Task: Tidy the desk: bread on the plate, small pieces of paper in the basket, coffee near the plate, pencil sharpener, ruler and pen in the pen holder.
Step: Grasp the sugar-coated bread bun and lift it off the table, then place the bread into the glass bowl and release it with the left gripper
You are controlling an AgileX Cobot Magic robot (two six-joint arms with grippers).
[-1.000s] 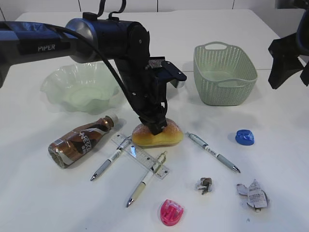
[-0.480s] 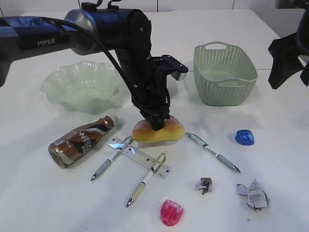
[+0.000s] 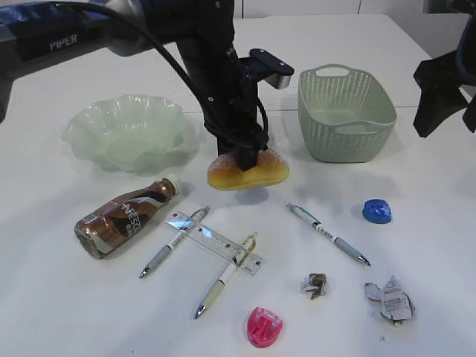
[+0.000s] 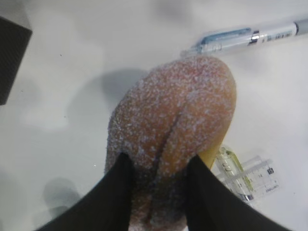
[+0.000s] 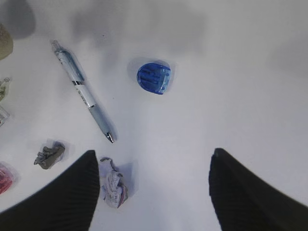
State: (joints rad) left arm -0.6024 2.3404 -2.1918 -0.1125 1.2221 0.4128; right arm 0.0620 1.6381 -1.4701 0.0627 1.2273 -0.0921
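Observation:
My left gripper (image 3: 248, 158) is shut on the sugared bread (image 3: 248, 172) and holds it above the table, between the green glass plate (image 3: 82, 128) and the basket (image 3: 348, 141). In the left wrist view the black fingers (image 4: 118, 192) pinch the bread (image 4: 178, 106). The coffee bottle (image 3: 125, 216) lies on its side. A clear ruler (image 3: 217, 242) lies across two pens (image 3: 172, 244) (image 3: 223, 277); a third pen (image 3: 328, 235) lies to the right. My right gripper (image 5: 154, 154) hangs open over crumpled paper (image 5: 112, 184) and a blue pencil sharpener (image 5: 154, 78). The pen holder stands behind the left arm.
A pink pencil sharpener (image 3: 264, 326) sits at the front edge. A small grey paper scrap (image 3: 314, 284) and a larger crumpled one (image 3: 389, 299) lie front right. The right arm (image 3: 442, 85) hangs at the far right.
The left gripper has lifted the bread off the table, up and away from the ruler and pens. The right arm has not moved.

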